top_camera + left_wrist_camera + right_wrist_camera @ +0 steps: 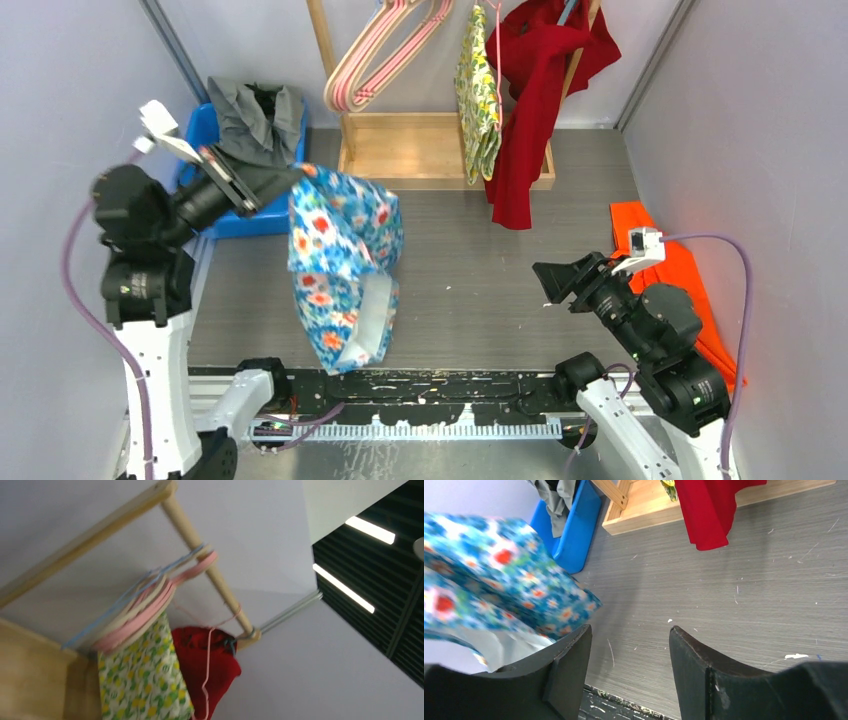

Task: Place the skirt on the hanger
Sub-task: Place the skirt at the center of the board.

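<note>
The left jaws are closed on the top edge of the blue floral skirt (340, 260), holding it up over the left part of the grey desk (480, 270). The skirt's lower end folds over, showing pale lining. The right jaws stand open with nothing between them, high over the desk and well apart from the skirt. Behind, a wooden rack (400, 150) carries pink hangers (385, 50), 1 yellow-green printed garment (478, 95) and 1 red garment (525, 120). A blue bin (198, 125) sits at the back left.
</note>
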`<state>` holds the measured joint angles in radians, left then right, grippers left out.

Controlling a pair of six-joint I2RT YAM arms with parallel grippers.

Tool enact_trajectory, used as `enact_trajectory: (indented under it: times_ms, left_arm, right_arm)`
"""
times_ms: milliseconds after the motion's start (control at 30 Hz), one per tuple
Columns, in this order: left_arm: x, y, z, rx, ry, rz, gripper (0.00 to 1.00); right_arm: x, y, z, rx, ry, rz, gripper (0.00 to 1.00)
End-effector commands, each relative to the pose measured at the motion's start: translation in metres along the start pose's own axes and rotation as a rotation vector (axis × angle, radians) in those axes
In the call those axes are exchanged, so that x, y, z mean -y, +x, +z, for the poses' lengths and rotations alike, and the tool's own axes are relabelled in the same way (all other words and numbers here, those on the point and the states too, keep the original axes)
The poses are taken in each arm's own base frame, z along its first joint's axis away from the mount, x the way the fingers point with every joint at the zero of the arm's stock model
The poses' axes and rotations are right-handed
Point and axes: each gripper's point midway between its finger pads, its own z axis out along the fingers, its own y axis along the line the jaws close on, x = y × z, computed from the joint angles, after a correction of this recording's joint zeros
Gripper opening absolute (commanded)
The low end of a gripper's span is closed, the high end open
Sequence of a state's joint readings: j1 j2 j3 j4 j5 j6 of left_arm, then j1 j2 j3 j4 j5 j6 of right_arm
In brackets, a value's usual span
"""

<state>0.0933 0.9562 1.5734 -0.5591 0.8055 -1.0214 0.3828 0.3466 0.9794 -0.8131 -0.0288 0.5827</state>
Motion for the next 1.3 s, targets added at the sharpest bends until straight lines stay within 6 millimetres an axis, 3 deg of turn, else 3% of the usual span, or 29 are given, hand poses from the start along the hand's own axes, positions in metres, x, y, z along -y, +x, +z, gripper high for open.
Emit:
enact_trajectory:
  times_ms: [0,67,167,367,467,600,667,700,767,900,1033,1133,1267]
  left_arm:
    - [-0.048,0.055,0.013,-0.112,-0.023,-0.049,0.07]
    - [-0.069,0.089,0.022,-0.175,-0.060,-0.061,0.07]
    - [-0.084,0.139,0.041,-0.288,-0.095,-0.046,0.07]
    - [-0.055,0.240,0.090,-0.497,-0.064,0.085,0.07]
    - [-0.056,0.294,0.130,-0.584,-0.076,0.125,0.09]
    - [-0.047,0.346,0.172,-0.666,-0.021,0.134,0.13]
    - [-0.034,0.357,0.183,-0.706,0.022,0.131,0.18]
    - [-0.032,0.359,0.183,-0.713,0.028,0.135,0.22]
    - [-0.027,0.355,0.177,-0.709,0.034,0.151,0.44]
    - [-0.037,0.330,0.149,-0.682,-0.039,0.229,0.65]
    - [-0.077,0.297,0.115,-0.628,-0.198,0.298,0.84]
    - [-0.119,0.268,0.087,-0.585,-0.325,0.284,0.87]
    - [-0.183,0.244,0.057,-0.562,-0.491,0.226,0.92]
  right_arm:
    - [-0.002,0.011,0.008,-0.039,-0.021,0.028,0.63]
    - [-0.001,0.018,0.013,-0.062,-0.025,0.040,0.63]
    - [0.002,0.025,0.016,-0.082,-0.023,0.050,0.63]
    - [0.008,0.025,0.010,-0.080,0.011,0.042,0.63]
    - [0.012,0.022,0.005,-0.070,0.037,0.029,0.64]
    - [0.018,0.021,-0.001,-0.064,0.069,0.021,0.64]
    - [0.021,0.020,-0.003,-0.059,0.087,0.019,0.65]
    - [0.022,0.020,-0.004,-0.060,0.095,0.017,0.66]
    - [0.023,0.020,-0.005,-0.066,0.098,0.014,0.66]
    - [0.024,0.025,0.003,-0.096,0.107,0.014,0.67]
    - [0.024,0.033,0.017,-0.128,0.098,0.025,0.67]
    - [0.023,0.042,0.027,-0.164,0.080,0.037,0.67]
    - [0.021,0.048,0.033,-0.181,0.063,0.049,0.67]
